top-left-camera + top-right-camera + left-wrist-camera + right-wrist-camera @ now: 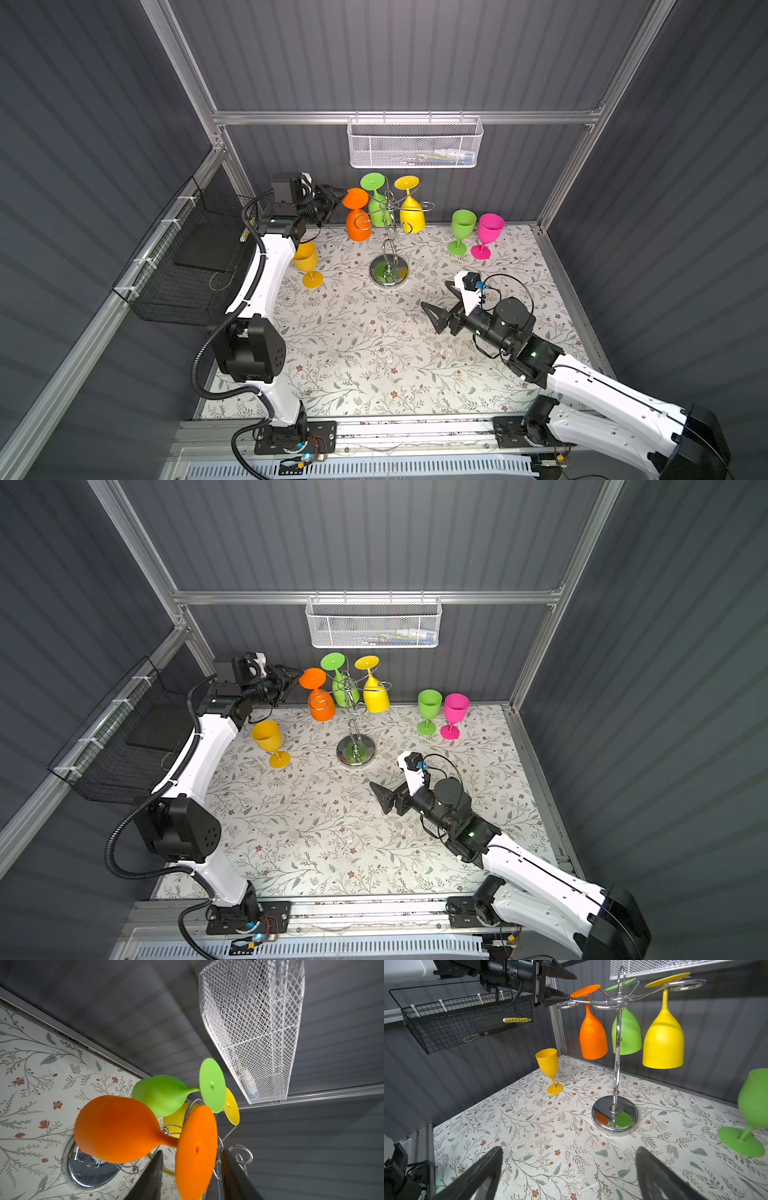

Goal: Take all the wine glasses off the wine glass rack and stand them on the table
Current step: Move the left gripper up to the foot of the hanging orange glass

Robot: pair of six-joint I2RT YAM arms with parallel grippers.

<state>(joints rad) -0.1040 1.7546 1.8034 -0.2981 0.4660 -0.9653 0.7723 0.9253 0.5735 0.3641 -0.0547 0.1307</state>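
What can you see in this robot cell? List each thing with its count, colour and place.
wine glass rack: one, chrome, table, back centre.
hung glasses: three, orange, green, yellow, inverted on rack.
standing glasses: three, amber at left; green, pink at right.
mesh basket: one, white, back rail.
wire basket: one, black, left wall.
table: one, floral.
left end effector: one, black, open around orange foot.
right end effector: one, black, open, above table.

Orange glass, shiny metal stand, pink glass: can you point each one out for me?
orange wine glass [592, 1041]: right wrist view, on its hanging bowl.
wine glass rack [398, 272]: in a top view, on its round base.
pink wine glass [490, 229]: in a top view, on its bowl.
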